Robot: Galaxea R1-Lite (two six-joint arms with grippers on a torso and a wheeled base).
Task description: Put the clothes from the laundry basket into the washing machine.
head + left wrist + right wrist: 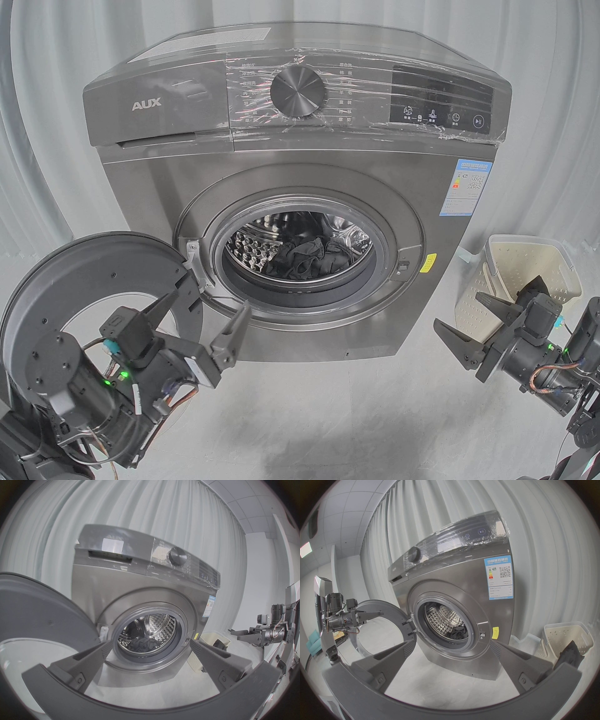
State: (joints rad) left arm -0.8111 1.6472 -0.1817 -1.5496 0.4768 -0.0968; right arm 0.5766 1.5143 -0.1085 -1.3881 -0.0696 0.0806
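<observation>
The grey washing machine (294,156) stands with its round door (81,275) swung open to the left. Dark clothes (306,257) lie inside the drum (147,633). A cream laundry basket (531,240) sits on the floor right of the machine, and a dark garment (570,655) hangs over its rim. My left gripper (209,306) is open and empty, low in front of the door hinge. My right gripper (459,310) is open and empty, just in front of the basket (568,633) and partly hiding the garment (534,286).
White curtains hang behind and beside the machine. The pale floor (350,412) in front of the machine is free between the two arms. The open door (390,611) takes up the space at the left, close to my left arm.
</observation>
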